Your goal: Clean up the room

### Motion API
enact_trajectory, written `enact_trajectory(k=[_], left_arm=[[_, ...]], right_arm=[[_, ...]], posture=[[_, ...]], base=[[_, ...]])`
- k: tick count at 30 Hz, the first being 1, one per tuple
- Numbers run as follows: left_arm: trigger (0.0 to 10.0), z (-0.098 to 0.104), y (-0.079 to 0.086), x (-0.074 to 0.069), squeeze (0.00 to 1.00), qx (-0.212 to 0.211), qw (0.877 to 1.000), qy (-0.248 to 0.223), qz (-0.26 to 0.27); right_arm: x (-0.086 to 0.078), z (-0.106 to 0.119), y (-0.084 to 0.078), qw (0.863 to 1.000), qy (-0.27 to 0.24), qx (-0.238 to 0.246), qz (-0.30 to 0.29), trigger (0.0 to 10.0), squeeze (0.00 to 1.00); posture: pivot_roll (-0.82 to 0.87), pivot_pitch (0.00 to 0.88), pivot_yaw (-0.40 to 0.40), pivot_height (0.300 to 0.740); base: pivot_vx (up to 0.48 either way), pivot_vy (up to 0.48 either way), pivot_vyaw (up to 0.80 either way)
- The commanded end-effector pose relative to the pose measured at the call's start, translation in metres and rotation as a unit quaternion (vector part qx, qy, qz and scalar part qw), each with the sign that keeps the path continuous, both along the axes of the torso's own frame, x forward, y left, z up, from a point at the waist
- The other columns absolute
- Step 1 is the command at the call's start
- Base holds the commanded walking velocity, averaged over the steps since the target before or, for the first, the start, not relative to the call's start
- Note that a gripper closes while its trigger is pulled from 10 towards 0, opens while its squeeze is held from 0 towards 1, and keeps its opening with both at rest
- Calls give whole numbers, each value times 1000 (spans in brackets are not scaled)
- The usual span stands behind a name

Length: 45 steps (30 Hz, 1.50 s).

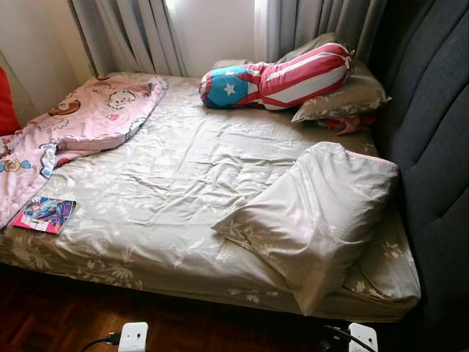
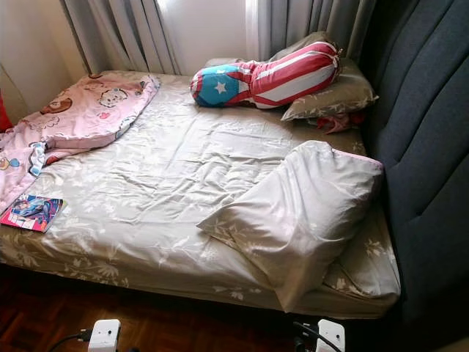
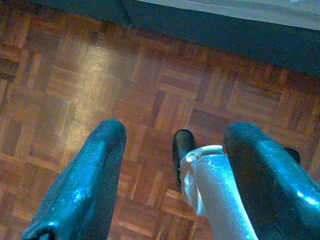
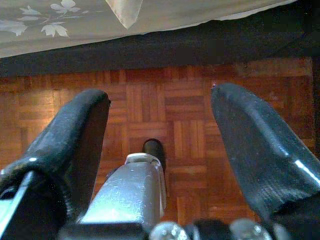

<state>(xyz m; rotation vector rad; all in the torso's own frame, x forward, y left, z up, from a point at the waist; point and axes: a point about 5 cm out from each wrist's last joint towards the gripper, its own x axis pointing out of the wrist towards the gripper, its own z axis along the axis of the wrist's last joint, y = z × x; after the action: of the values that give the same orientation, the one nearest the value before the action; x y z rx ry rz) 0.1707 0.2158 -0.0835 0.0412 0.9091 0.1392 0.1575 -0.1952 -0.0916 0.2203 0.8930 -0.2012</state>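
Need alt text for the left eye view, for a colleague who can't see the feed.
An unmade bed with a rumpled floral sheet. A large pillow slumps at its near right corner by the dark headboard, a star-and-stripes bolster lies on a far pillow, and a pink blanket and a book lie at left.

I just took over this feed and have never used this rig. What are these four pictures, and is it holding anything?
The top two come from a humanoid robot's head camera, looking down at a bed. On it lie a grey pillow, a red, white and blue bolster, a pink blanket and a book at the near left edge. The other two look along each wrist. The left gripper and right gripper hang open over the wood floor, holding nothing.
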Motion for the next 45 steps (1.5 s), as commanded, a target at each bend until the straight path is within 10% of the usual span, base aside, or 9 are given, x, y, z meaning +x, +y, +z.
enact_trajectory(k=[1,32,45], left_arm=[[10000,0,0,1,0,0,1000,1,-1],[10000,3,-3,7,0,-1,1000,-5,-13],[10000,22,-2,41,0,-9,997,-74,-3]], right_arm=[[-1,0,0,1000,2,2,-3,10000,0],[6,3,0,1000,-11,2,-6,10000,0],[34,17,2,997,-71,6,7,10000,0]], posture=[[-8,0,0,719],[-30,0,19,719],[-23,0,15,719]], base=[[0,0,0],[314,0,0],[67,0,0]])
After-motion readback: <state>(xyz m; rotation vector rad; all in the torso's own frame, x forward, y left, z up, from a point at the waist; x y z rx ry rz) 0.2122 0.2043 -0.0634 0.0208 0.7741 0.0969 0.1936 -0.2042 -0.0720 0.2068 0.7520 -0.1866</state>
